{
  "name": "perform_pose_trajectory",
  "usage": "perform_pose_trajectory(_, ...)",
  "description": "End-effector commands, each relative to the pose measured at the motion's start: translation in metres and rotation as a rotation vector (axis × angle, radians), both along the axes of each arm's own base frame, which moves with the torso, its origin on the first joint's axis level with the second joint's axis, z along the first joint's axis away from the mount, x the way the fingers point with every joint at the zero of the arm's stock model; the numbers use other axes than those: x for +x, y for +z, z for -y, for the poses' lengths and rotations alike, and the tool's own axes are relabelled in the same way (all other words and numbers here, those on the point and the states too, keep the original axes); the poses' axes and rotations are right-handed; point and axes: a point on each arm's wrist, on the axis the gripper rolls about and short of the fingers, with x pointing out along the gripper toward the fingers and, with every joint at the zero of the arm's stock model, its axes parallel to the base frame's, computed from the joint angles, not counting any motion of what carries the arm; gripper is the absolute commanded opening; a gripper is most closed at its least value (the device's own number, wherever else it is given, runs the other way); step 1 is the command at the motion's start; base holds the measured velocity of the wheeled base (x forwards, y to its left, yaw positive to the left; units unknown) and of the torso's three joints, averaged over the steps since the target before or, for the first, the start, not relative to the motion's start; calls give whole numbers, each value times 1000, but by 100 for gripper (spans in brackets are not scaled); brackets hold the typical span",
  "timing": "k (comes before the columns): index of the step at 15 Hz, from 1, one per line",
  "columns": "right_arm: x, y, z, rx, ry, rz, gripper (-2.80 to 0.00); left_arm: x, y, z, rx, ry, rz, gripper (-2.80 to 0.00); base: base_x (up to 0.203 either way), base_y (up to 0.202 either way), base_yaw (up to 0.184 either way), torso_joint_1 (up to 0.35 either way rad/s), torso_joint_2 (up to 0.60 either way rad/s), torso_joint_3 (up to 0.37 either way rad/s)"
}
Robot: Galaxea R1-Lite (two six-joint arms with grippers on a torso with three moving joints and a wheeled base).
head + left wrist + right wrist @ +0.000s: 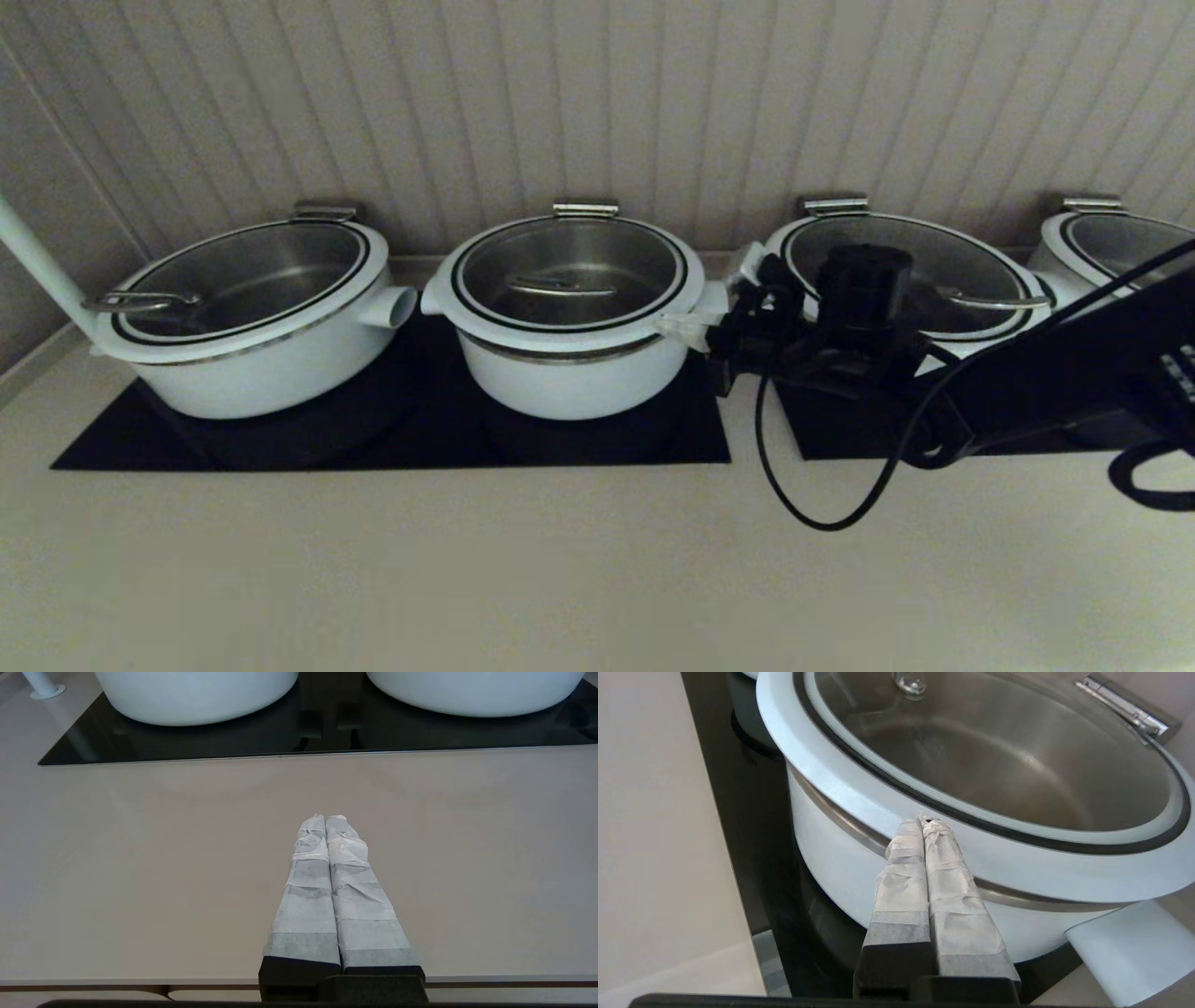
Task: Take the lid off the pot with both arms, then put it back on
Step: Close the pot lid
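**Lid slightly raised, right hand closed at the pot's rim**

Middle pot (571,373) on the black cooktop panel (280,448), between two pots like it. Lid (569,266) tilted up a little at the front, steel bar handle (558,285) at centre, untouched. Only the front edge lifted yet, by the look of it.

Right hand (686,329) at the pot's right side, just beside the stub handle (714,301); in the right wrist view, padded fingers (901,877) pressed together, holding nothing, tips up against the lid's broad white rim (859,798). Left hand (325,819) also pinched closed and empty, low over the bare counter (140,858), well apart from the pots, out of the head view.

Risks from here:
- Closed fingers pushing on the rim: likely to nudge the lid or slide the pot on the smooth panel.
- Lift from one side only, left arm so far off: tilt, slip, glass dropped onto the pot edge.
- Loose black cable (822,504) hanging near the counter: possible snag on the neighbouring pot.
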Motion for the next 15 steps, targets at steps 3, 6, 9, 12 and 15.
perform_pose_trajectory(3, 4, -9, -2, -4, 3, -5, -280, 0, 0, 0, 0, 1, 1, -280, 0, 0, 0, 0, 0, 0)
perform_pose_trajectory(6, 6, -13, -3, -4, 2, -5, -280, 0, 0, 0, 0, 1, 1, -280, 0, 0, 0, 0, 0, 0)
perform_pose_trajectory(9, 8, -17, -4, -5, 2, -10, -280, 0, 0, 0, 0, 1, 1, -280, 0, 0, 0, 0, 0, 0)
perform_pose_trajectory(12, 8, -18, -4, -6, 2, -13, -280, 0, 0, 0, 0, 1, 1, -280, 0, 0, 0, 0, 0, 0)
perform_pose_trajectory(15, 9, -19, -4, -5, 2, -10, -280, 0, 0, 0, 0, 0, 1, -280, 0, 0, 0, 0, 0, 0)
